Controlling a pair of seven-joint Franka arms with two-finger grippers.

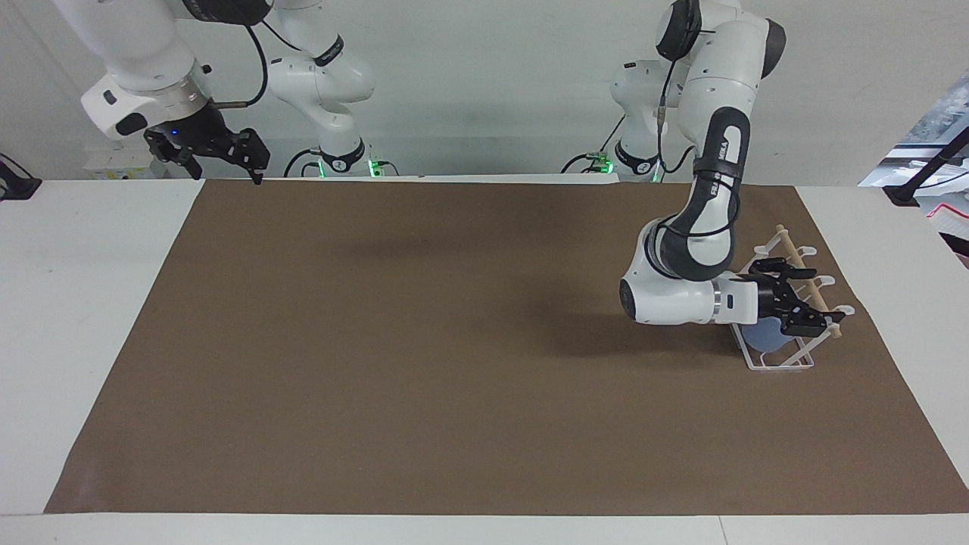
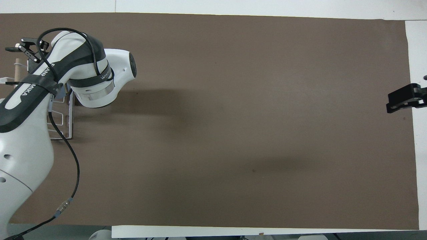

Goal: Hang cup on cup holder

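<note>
The light-blue cup (image 1: 761, 334) sits low inside the white wire cup holder (image 1: 780, 362), among its prongs, at the end of the holder farther from the robots. The holder's wooden dowel (image 1: 793, 253) runs along its top. My left gripper (image 1: 821, 297) is open and empty, just above the cup and straddling the dowel. In the overhead view the left gripper (image 2: 8, 66) is over the holder (image 2: 63, 124) and my arm hides the cup. My right gripper (image 1: 219, 160) waits open and empty in the air at the right arm's end of the table, also seen in the overhead view (image 2: 403, 100).
A brown mat (image 1: 454, 341) covers most of the white table (image 1: 83, 303). The cup holder stands near the mat's edge at the left arm's end.
</note>
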